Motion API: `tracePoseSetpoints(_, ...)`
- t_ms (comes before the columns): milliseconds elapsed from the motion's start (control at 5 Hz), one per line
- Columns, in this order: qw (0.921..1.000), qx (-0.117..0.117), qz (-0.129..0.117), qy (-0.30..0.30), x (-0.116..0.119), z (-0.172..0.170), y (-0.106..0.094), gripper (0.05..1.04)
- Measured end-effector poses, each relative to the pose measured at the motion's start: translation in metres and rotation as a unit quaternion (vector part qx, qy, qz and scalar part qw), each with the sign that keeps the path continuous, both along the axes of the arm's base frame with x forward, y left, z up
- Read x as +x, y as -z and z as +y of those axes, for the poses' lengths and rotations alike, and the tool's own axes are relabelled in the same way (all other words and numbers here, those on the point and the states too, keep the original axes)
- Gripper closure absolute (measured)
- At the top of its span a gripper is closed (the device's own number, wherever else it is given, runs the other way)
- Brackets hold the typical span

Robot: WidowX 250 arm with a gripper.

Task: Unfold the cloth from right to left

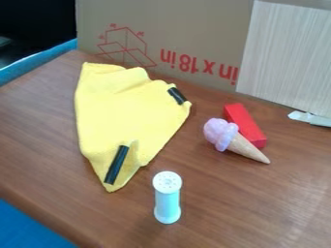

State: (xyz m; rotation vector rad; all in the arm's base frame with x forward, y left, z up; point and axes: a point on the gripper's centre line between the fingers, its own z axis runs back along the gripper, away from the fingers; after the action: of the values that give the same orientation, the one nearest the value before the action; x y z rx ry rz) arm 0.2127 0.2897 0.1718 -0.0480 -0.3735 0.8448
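Note:
The yellow cloth [123, 111] lies on the left half of the brown table [226, 208], with uneven edges and some wrinkles near its top. One black strip [176, 96] is at its right corner. Another black strip [116, 164] lies close to the bottom corner, where a small part of the cloth is raised or folded beside it.
A spool of light blue thread [167, 198] stands below the cloth. Right of the cloth, a toy ice cream cone [236, 140] touches or overlaps a red block [246, 125]. A cardboard panel [194, 29] and a pale board [288, 58] rise behind; a white object [310, 118] lies at the right.

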Motion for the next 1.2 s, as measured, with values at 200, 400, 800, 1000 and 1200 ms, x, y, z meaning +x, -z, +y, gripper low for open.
tracePoseSetpoints(200,0.9998,-0.021,0.007,-0.001,0.001,-0.002,0.014,0.083)
tracePoseSetpoints(400,0.9968,-0.075,-0.020,0.018,0.028,-0.030,0.040,0.083)
tracePoseSetpoints(800,0.9949,-0.029,-0.096,-0.014,0.057,-0.101,0.045,0.083)
tracePoseSetpoints(1000,0.9968,-0.009,-0.066,-0.045,0.072,-0.121,0.047,0.083)
tracePoseSetpoints(1200,0.9957,0.025,-0.044,-0.077,0.097,-0.147,0.034,0.083)
